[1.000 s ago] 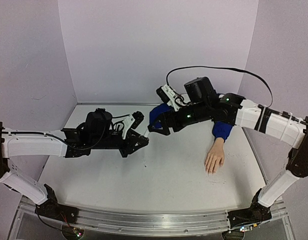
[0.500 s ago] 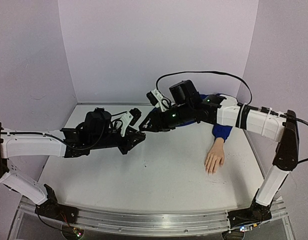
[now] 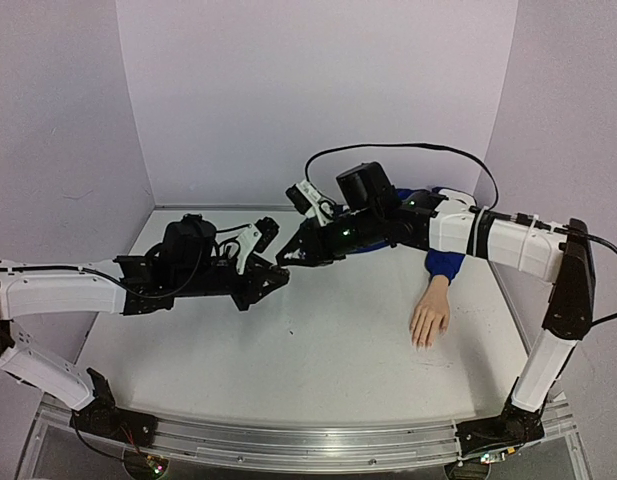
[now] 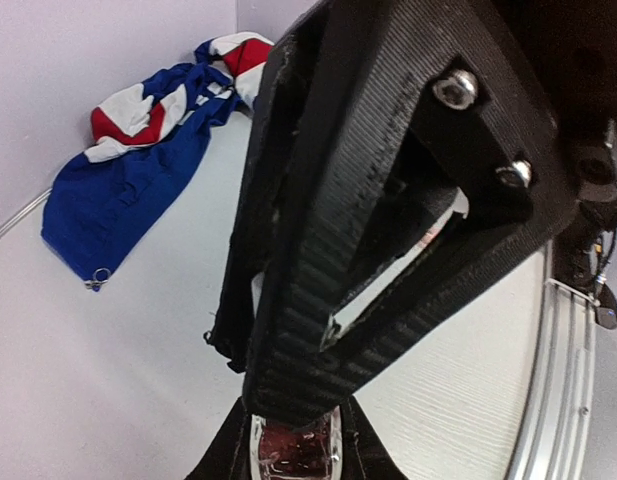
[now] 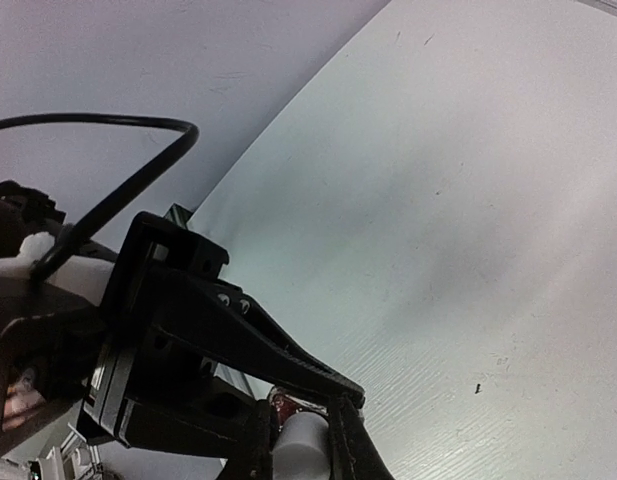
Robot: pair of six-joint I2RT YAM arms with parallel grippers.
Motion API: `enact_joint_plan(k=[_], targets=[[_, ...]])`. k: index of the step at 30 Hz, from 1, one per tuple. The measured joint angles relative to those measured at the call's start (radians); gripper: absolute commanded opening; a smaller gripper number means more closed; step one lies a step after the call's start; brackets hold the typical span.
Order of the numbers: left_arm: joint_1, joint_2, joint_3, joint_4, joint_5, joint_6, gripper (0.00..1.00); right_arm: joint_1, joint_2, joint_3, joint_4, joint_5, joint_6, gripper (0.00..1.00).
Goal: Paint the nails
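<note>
Right gripper (image 3: pixel 288 257) has moved in since a second ago. Back then its jaws were apart and it stood off from the tip of the left gripper (image 3: pixel 278 266); now the two are nose to nose above the table (image 3: pixel 318 360). The right jaws have come together and are clamped on the white cap (image 5: pixel 300 442), which the right wrist view shows sitting between the two fingers (image 5: pixel 350 445). The left gripper is unchanged in grip, jaws pinched on the nail-polish bottle (image 4: pixel 293 450), with dark red glass showing between its fingers at the bottom of the left wrist view. Its arm has shifted only slightly. The cap looks seated on the bottle, but I can't tell whether it has turned at all. The right arm's cable (image 3: pixel 408 150) now loops lower and further towards the left gripper than before. The mannequin hand (image 3: pixel 429 318) has not moved. It lies palm down, well apart from both grippers, back along the right arm's side and nearer that arm's base than its tip. Its fingers point away from the blue sleeve (image 3: pixel 446 262). The nails (image 3: pixel 420 343) are at the fingertips, too small to resolve, and neither gripper is near them. A blue, red and white cloth (image 4: pixel 138 160) lies beyond the left gripper, against the wall.
</note>
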Motion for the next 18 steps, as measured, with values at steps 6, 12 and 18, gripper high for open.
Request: enact_joint_plan(k=[6, 12, 18], targets=[[0.072, -0.035, -0.011, -0.018, 0.416, -0.059, 0.00, -0.011, -0.038, -0.048, 0.000, -0.262, -0.217, 0.00], [0.087, -0.003, 0.016, -0.014, 0.879, -0.180, 0.00, 0.012, -0.086, -0.109, 0.008, -0.529, -0.380, 0.00], [0.095, 0.007, 0.016, 0.000, 0.915, -0.189, 0.00, 0.020, -0.102, -0.127, 0.029, -0.505, -0.406, 0.24]])
